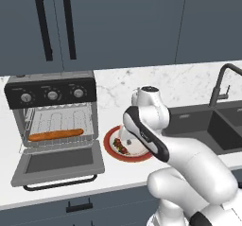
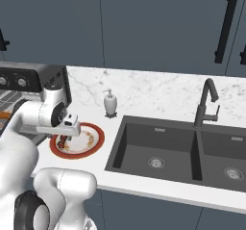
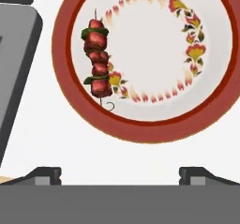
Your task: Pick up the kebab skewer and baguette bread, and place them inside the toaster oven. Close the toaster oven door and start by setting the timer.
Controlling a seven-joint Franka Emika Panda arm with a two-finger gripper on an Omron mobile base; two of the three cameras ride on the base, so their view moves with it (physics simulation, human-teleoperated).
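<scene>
Fingers are spread wide with nothing between them, and the gripper (image 3: 120,174) hovers over the plate (image 3: 140,127). The kebab skewer (image 3: 97,61) lies on the plate's left side in the hand view, off toward the left finger and clear of both. The baguette bread (image 1: 56,135) sits on the wire rack in the toaster oven (image 1: 52,109), whose toaster oven door (image 1: 57,162) is dropped flat. In the base views the arm covers much of the plate. Skewer's chunky red and green, plate glossy with a red rim and floral ring.
</scene>
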